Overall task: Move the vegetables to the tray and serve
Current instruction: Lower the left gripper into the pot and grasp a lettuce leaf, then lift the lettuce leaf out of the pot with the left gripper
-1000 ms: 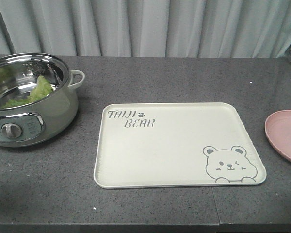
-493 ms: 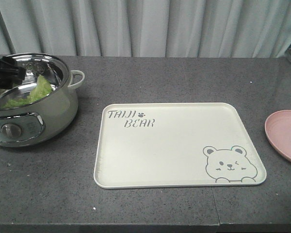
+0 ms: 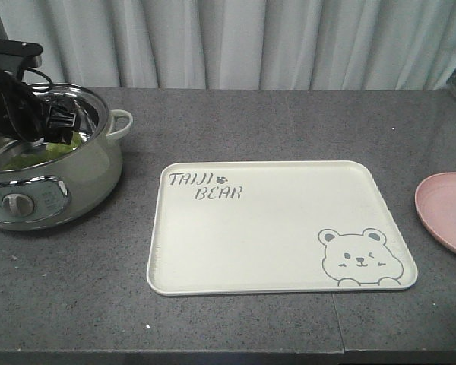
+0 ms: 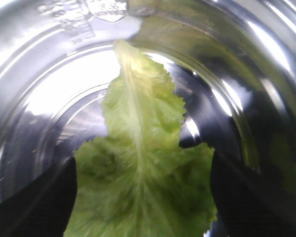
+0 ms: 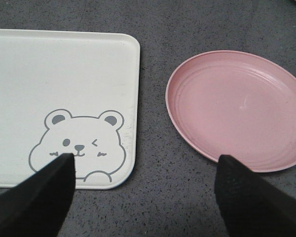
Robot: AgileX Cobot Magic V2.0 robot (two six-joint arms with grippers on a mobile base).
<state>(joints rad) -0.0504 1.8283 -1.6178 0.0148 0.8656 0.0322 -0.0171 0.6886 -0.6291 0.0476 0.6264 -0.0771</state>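
Vegetables (image 4: 138, 148) lie in the shiny pot (image 3: 83, 171) at the left, and the left claw (image 4: 143, 197), spread wide around a leaf, should dip low and pinch its middle softly.

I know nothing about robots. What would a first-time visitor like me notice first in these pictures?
Probably the big cream tray in the middle of the grey counter, bare but for a winking bear drawn in its near right corner. Next comes the shiny steel pot at the left, where the black left gripper hangs open over bright green lettuce leaves. A pink plate peeks in at the right edge.
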